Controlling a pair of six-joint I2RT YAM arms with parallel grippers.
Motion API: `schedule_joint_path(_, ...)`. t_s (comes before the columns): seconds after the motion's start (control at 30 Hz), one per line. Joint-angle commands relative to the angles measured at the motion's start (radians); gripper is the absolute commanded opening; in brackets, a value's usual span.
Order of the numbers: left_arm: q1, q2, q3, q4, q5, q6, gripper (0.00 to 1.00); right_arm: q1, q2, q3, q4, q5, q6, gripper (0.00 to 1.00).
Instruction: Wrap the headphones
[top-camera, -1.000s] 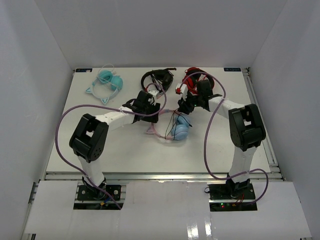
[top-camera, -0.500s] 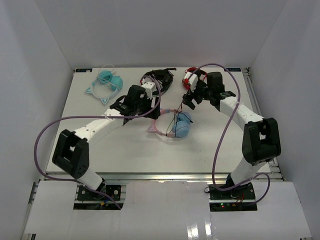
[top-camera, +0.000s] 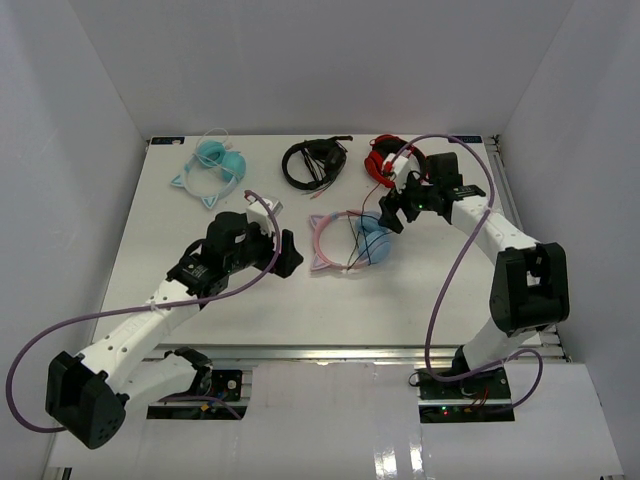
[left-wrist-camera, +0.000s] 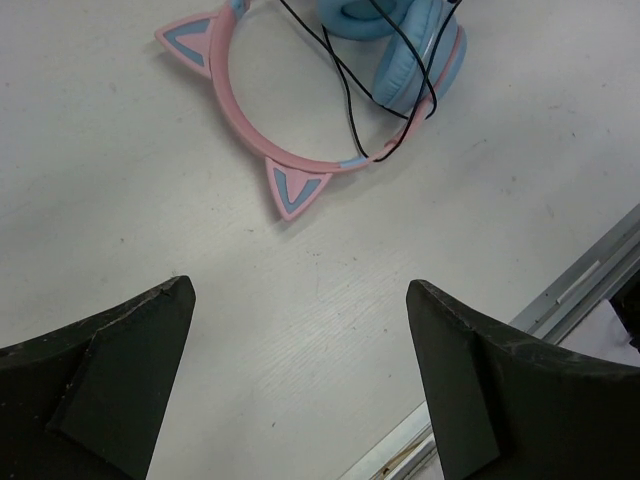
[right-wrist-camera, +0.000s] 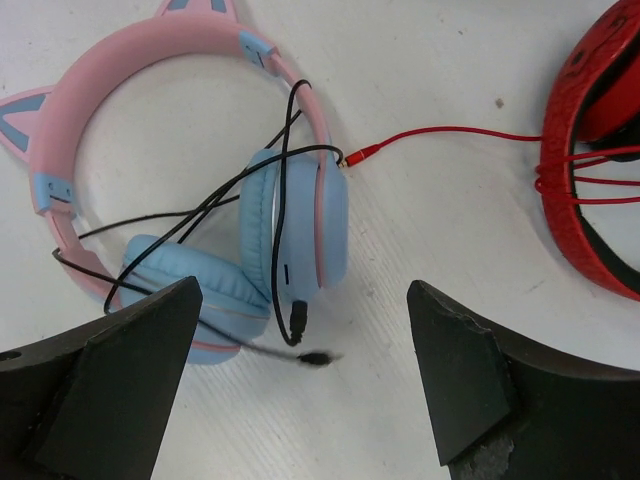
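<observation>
Left end effector (top-camera: 289, 254) and right end effector (top-camera: 394, 212) gape empty. I see the headphones (right-wrist-camera: 300, 225) lying between them.

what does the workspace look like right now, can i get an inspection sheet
surface: white table, a few small marks
job's things: pink cat-ear headphones lying flat mid-table, blue ear cups folded together
clutter: teal headphones, black headphones, red headphones along the far edge
grippers: left gripper open, empty, short of the headband; right gripper open, empty, over the ear cups
cables: black cable draped loosely across cups and band; red cable running toward the ear cup
surroundings: white walls, metal rail at near edge
</observation>
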Motion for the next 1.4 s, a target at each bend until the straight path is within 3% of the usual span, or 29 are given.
schedule_joint_path(0.0, 0.000, -0.061, -0.023, -0.017, 0.055, -0.013, 0.98, 0.002, 0.104, 0.107, 0.034, 0.046, 0.083, 0.90)
schedule_joint_path(0.1, 0.000, -0.065, -0.034, -0.020, 0.051, -0.011, 0.98, 0.002, 0.178, 0.177, 0.051, 0.159, 0.115, 0.90)
schedule_joint_path(0.2, 0.000, -0.060, -0.043, -0.020, 0.052, -0.004, 0.98, -0.004, 0.193, 0.209, 0.065, 0.157, 0.113, 0.90)
schedule_joint_path(0.33, 0.000, -0.054, -0.054, -0.019, 0.056, 0.010, 0.98, -0.020, 0.058, 0.128, 0.058, -0.085, -0.054, 0.90)
schedule_joint_path(0.43, 0.000, -0.056, -0.063, -0.017, 0.060, 0.019, 0.98, -0.024, -0.088, 0.013, -0.028, -0.285, -0.334, 0.90)
schedule_joint_path(0.53, 0.000, -0.070, -0.085, -0.008, 0.063, 0.019, 0.98, -0.024, -0.170, -0.095, -0.097, -0.345, -0.525, 0.90)
schedule_joint_path(0.67, 0.000, -0.107, -0.120, 0.009, 0.067, 0.013, 0.98, -0.024, -0.225, -0.172, -0.220, -0.335, -0.725, 0.90)
schedule_joint_path(0.73, 0.000, -0.133, -0.136, 0.011, 0.064, 0.011, 0.98, -0.024, -0.233, -0.204, -0.438, -0.336, -0.910, 0.90)
schedule_joint_path(0.77, 0.000, -0.134, -0.137, 0.011, 0.064, 0.011, 0.98, -0.022, -0.233, -0.231, -0.442, -0.329, -0.920, 0.91)
schedule_joint_path(0.83, 0.000, -0.165, -0.156, 0.023, 0.055, 0.019, 0.98, -0.022, -0.242, -0.332, -0.476, -0.276, -1.095, 0.94)
schedule_joint_path(0.9, 0.000, -0.173, -0.167, 0.029, 0.055, 0.022, 0.98, -0.022, -0.257, -0.395, -0.406, -0.234, -1.077, 0.98)
schedule_joint_path(0.97, 0.000, -0.170, -0.169, 0.032, 0.061, 0.025, 0.98, -0.021, -0.280, -0.469, -0.235, -0.178, -0.999, 0.99)
schedule_joint_path(1.13, 0.000, -0.177, -0.173, 0.031, 0.061, 0.028, 0.98, 0.020, -0.227, -0.470, -0.057, -0.090, -0.838, 0.82)
schedule_joint_path(1.23, 0.000, -0.192, -0.178, 0.032, 0.057, 0.029, 0.98, 0.056, -0.172, -0.448, 0.006, -0.022, -0.757, 0.61)
schedule_joint_path(1.37, 0.000, -0.202, -0.179, 0.033, 0.060, 0.030, 0.98, 0.085, -0.139, -0.425, -0.023, 0.017, -0.730, 0.22)
